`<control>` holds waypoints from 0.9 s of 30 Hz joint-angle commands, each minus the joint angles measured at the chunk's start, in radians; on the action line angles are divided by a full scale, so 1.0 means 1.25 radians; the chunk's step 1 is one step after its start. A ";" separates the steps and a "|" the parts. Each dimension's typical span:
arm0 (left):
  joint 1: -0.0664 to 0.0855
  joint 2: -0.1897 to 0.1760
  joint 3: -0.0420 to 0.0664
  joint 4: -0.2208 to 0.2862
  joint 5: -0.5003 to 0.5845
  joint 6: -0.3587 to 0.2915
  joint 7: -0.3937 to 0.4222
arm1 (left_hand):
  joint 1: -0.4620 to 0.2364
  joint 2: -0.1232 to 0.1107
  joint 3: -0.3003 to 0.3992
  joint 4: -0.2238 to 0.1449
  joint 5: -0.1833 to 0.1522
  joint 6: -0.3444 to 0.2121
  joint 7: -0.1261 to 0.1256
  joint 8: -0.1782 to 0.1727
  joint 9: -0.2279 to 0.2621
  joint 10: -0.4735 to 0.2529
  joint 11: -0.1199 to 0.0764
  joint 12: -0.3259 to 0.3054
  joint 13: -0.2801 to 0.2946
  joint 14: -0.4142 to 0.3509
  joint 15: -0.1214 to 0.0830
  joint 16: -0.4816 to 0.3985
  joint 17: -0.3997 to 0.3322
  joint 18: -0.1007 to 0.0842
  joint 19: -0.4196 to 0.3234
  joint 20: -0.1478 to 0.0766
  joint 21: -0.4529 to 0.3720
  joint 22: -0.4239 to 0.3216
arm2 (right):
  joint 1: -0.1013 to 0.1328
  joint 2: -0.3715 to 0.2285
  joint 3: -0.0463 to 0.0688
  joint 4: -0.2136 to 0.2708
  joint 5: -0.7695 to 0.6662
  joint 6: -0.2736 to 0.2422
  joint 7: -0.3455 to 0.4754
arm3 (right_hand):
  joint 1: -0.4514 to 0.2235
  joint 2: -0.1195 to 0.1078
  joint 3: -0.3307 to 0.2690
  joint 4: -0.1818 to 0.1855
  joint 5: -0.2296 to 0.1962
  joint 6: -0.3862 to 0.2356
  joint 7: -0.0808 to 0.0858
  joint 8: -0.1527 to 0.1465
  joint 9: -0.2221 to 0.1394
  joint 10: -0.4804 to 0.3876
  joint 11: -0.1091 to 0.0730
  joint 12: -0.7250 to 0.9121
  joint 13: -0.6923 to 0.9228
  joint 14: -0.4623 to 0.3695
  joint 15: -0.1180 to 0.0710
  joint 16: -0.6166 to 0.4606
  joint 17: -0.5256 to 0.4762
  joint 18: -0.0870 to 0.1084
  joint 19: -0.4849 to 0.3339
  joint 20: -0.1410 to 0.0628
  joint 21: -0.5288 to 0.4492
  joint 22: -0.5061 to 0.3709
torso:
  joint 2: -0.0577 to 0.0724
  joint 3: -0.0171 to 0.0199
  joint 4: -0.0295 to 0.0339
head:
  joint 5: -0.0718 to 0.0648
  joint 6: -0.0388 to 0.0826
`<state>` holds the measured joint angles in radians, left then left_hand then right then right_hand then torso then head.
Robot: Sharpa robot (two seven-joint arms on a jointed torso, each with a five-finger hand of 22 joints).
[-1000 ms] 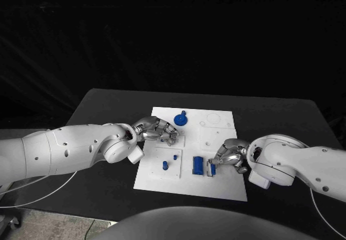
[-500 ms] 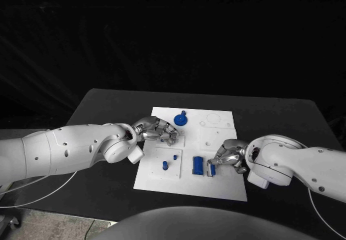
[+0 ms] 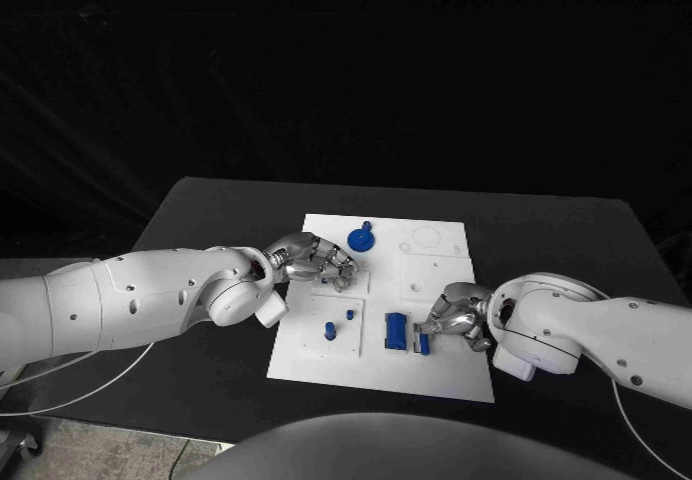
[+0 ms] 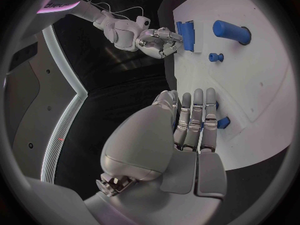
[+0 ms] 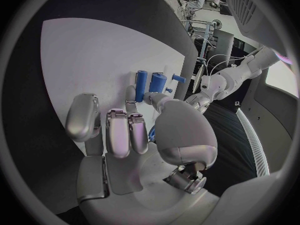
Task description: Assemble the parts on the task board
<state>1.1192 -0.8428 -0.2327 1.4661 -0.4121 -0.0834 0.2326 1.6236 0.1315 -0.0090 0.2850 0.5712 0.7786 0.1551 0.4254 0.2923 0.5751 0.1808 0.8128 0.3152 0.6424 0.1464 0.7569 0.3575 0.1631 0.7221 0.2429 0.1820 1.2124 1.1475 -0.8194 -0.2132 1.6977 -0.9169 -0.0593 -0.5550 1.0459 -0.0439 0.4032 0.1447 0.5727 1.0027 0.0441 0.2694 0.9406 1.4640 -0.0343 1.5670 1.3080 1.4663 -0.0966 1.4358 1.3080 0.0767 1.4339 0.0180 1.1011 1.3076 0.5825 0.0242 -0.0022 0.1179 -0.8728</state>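
Several parts (image 3: 395, 331) lie loose on board (image 3: 447, 375); assembly looks unfinished. Right hand (image 3: 454, 318) pinches one; left hand (image 3: 315, 262) grip unclear.

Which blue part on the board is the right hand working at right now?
The narrow blue piece at the board's near right, directly against the right hand. The wider blue block sits just beside it; the small pegs and round disc lie farther off.

We see a robotics lab set up as a test booth: a black table (image 3: 216, 215) backed by black drapes (image 3: 346, 90), a white task board (image 3: 447, 375) at its centre. Cables (image 3: 87, 385) trail off the table's edge, and equipment racks (image 5: 209, 37) and more wiring stand behind.
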 commanded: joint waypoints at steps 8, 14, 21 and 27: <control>-0.001 0.003 0.000 -0.001 -0.003 0.016 0.003 | 0.006 -0.001 0.003 0.000 0.002 0.002 0.005 0.003 0.000 0.004 0.000 -0.003 -0.001 0.004 0.002 0.005 -0.001 0.003 -0.007 -0.001 0.005 0.001 | -0.002 0.004 0.000 -0.005 -0.019 0.011 -0.009 | -0.039 0.004 0.031 -0.043 -0.087 -0.010 0.001 -0.006 -0.020 0.085 0.008 0.003 0.210 0.050 0.008 -0.006 0.048 0.014 -0.007 0.004 -0.014 0.109 | 0.000 0.0000 0.0004 | -0.001 0.000; -0.001 0.004 0.000 -0.002 -0.003 0.018 0.002 | 0.006 -0.001 0.003 0.000 0.002 0.002 0.005 0.003 0.000 0.004 0.000 -0.003 -0.001 0.004 0.002 0.005 -0.001 0.003 -0.007 -0.001 0.005 0.001 | -0.002 0.006 0.000 -0.006 -0.023 0.006 -0.008 | -0.046 0.011 0.019 -0.031 -0.121 -0.008 0.002 -0.006 -0.029 0.085 0.008 0.003 0.210 0.050 0.008 -0.006 0.048 0.014 -0.007 0.004 -0.015 0.109 | 0.000 0.0001 0.0001 | 0.000 0.000; -0.001 0.006 0.000 -0.005 -0.003 0.020 0.001 | 0.006 -0.001 0.003 0.000 0.002 0.002 0.005 0.003 0.000 0.004 0.000 -0.003 -0.001 0.004 0.002 0.005 -0.001 0.003 -0.007 -0.001 0.005 0.001 | -0.002 0.009 0.000 -0.007 -0.024 0.007 -0.007 | -0.050 0.012 0.011 -0.025 -0.134 -0.008 0.002 -0.007 -0.034 0.085 0.009 0.003 0.210 0.050 0.008 -0.006 0.047 0.015 -0.007 0.005 -0.017 0.108 | -0.001 0.0001 0.0000 | 0.000 0.000; -0.001 0.006 0.000 -0.005 -0.003 0.021 -0.001 | 0.006 -0.001 0.004 0.000 0.002 0.002 0.005 0.003 0.000 0.005 0.000 -0.003 -0.002 0.004 0.002 0.005 -0.002 0.002 -0.008 -0.001 0.005 0.002 | -0.002 0.010 0.000 -0.009 -0.024 0.006 -0.008 | -0.057 0.013 0.003 -0.017 -0.146 -0.009 0.003 -0.008 -0.039 0.085 0.009 0.003 0.210 0.050 0.009 -0.007 0.047 0.015 -0.007 0.005 -0.019 0.108 | 0.000 0.0000 0.0001 | 0.000 0.000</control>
<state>1.1192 -0.8368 -0.2327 1.4593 -0.4124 -0.0785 0.2289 1.6236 0.1315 -0.0091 0.2850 0.5712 0.7786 0.1550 0.4254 0.2923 0.5750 0.1807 0.8128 0.3147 0.6424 0.1463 0.7569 0.3567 0.1632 0.7221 0.2429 0.1820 1.2132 1.1477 -0.8103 -0.2119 1.6867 -0.9374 -0.0571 -0.5612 0.9844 -0.0291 0.4108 0.1234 0.3922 0.9972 0.0448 0.2627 0.8929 1.4674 -0.0308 1.5670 1.3080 1.4662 -0.0894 1.4319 1.3078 0.0767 1.4304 0.0216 1.0817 1.3076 0.5823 0.0243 -0.0019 0.1177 -0.8728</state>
